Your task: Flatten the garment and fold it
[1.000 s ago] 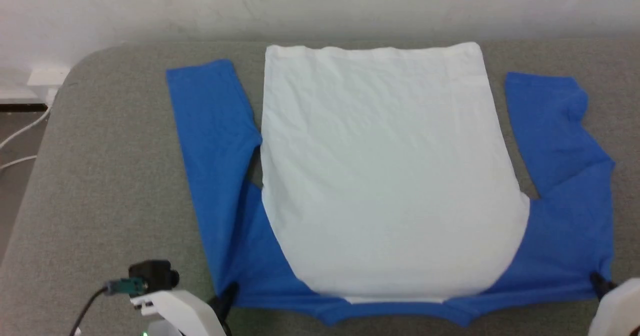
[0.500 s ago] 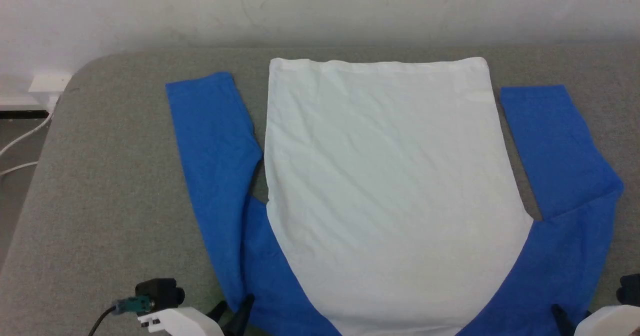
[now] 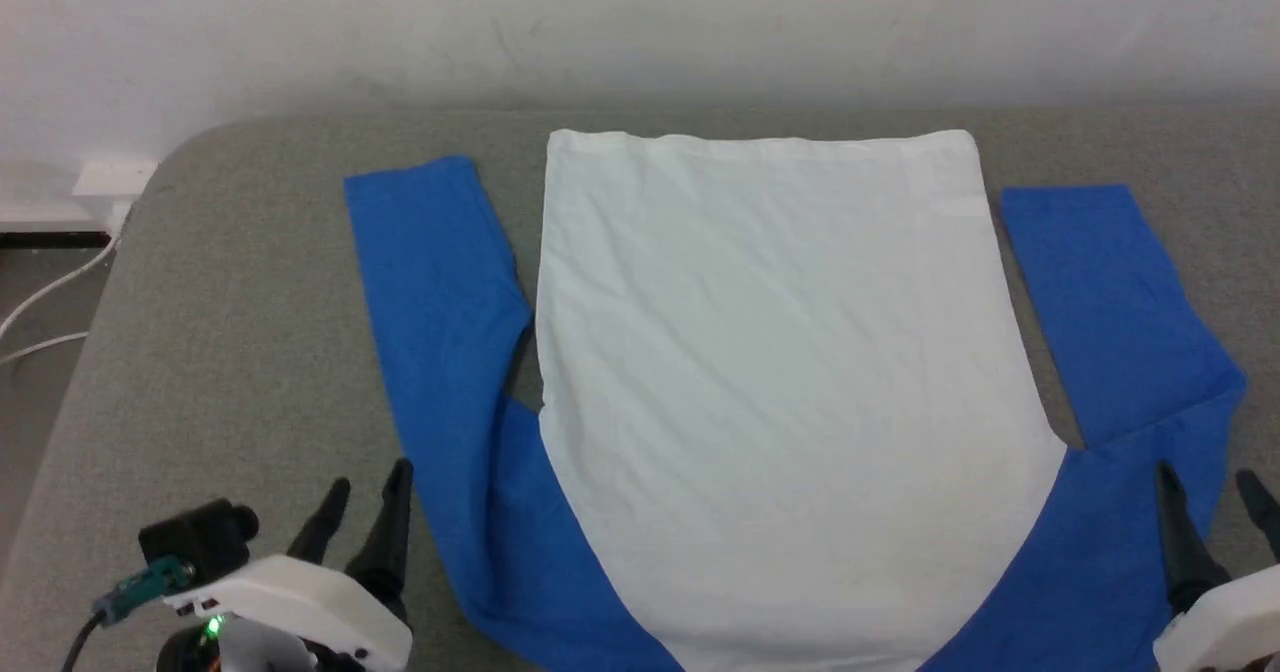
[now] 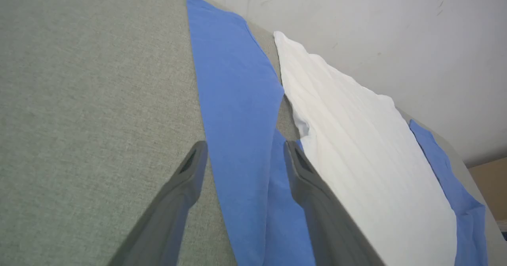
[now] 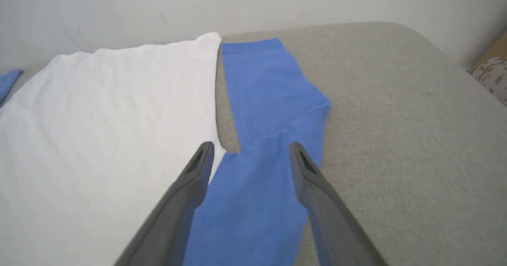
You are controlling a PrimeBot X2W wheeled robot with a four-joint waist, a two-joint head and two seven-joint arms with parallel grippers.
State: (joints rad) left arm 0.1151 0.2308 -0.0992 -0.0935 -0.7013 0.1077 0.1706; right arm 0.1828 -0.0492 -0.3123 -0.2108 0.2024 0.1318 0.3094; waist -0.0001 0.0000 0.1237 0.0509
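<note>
Both of my grippers have let go of the garment (image 3: 770, 382), whose blue shoulder corners they pinched a second ago. My left gripper (image 3: 370, 480) now has its fingers spread wide, holding nothing, just beside the left sleeve over the grey padded surface (image 3: 230, 332). My right gripper (image 3: 1207, 477) is spread too, at the right shoulder's outer edge. The garment lies flat, its white body centred and its hem toward the wall (image 3: 640, 22)
</note>
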